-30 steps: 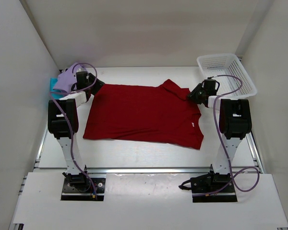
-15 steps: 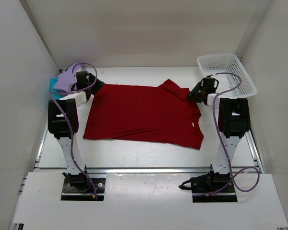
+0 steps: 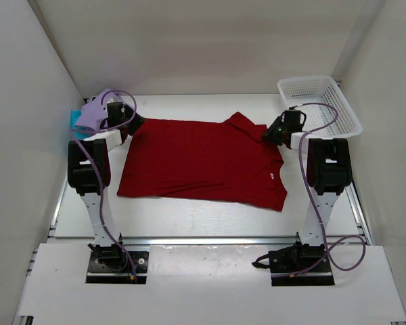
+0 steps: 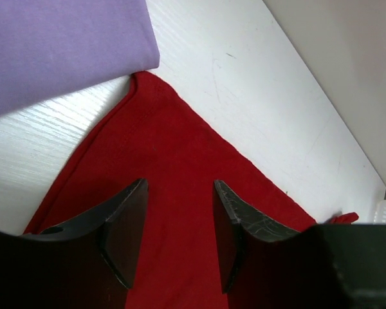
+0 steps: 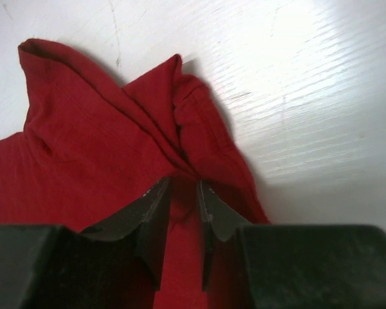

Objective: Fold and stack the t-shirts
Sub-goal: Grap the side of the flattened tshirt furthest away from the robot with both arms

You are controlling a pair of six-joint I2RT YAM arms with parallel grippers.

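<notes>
A dark red t-shirt (image 3: 203,162) lies spread flat across the middle of the table. My left gripper (image 3: 137,122) is at its far left corner, open, with its fingers apart just above flat red cloth (image 4: 174,141). My left gripper (image 4: 179,183) holds nothing. My right gripper (image 3: 267,134) is at the shirt's far right sleeve. In the right wrist view my right gripper (image 5: 183,182) stands nearly closed, pinching the bunched sleeve folds (image 5: 180,122). A lavender t-shirt (image 3: 91,115) lies folded on a teal t-shirt (image 3: 74,119) at the far left.
A white mesh basket (image 3: 319,101) stands at the far right corner, close behind the right arm. White walls close in the table on the left, back and right. In the left wrist view the lavender shirt's edge (image 4: 64,45) nearly touches the red shirt's corner.
My right wrist has shifted slightly toward the left at the sleeve. The left arm and the red shirt have not visibly moved.
</notes>
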